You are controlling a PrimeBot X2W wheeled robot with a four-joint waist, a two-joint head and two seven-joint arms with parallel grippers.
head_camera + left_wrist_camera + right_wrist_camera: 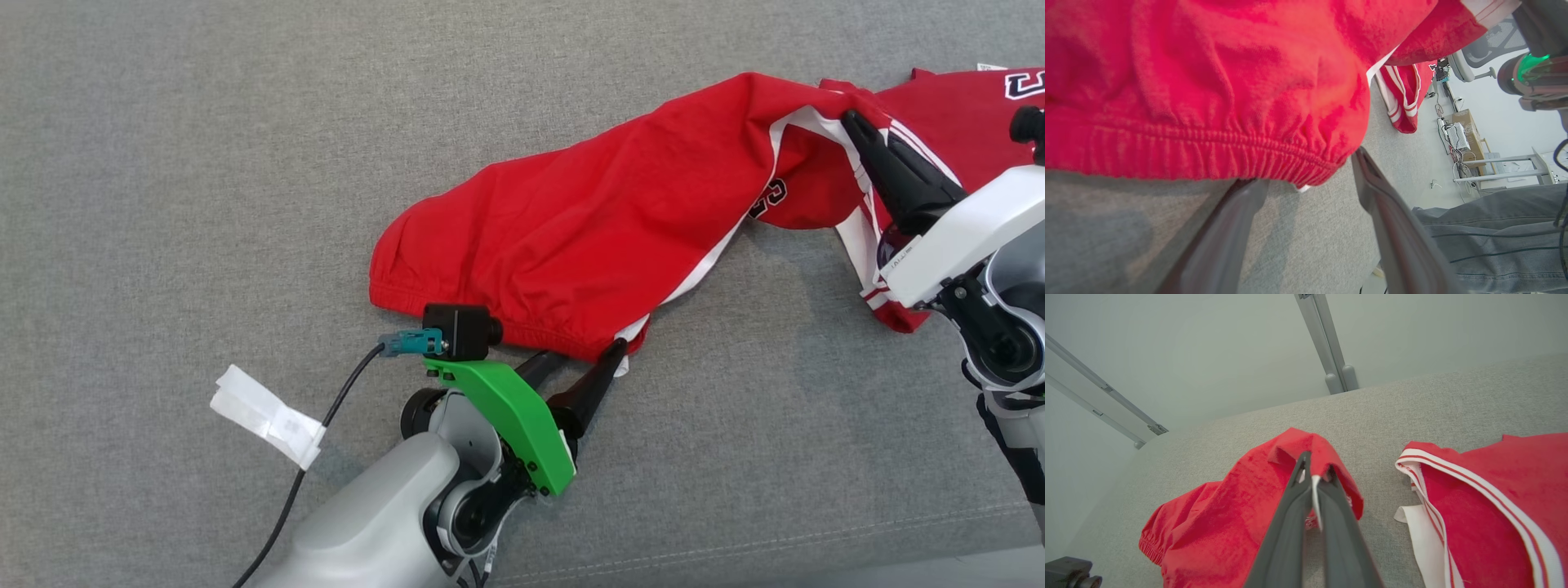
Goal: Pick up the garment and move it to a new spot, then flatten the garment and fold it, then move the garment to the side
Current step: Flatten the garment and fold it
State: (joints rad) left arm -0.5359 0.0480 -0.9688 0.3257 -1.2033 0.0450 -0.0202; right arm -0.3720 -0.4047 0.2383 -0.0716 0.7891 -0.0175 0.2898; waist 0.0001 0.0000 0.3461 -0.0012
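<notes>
The red garment (588, 237) lies on the grey cloth top (204, 163), from the middle out to 2 o'clock. The left gripper (586, 353) is wide open at 6 o'clock. The garment's stretchy edge touches its tips, at their 12 o'clock. The right gripper (851, 120), at 2 o'clock, pinches a raised fold tight.

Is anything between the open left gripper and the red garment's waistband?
Nothing visible. The left gripper stands open right at the elastic waistband of the garment, with bare grey cushion between its fingers.
</notes>
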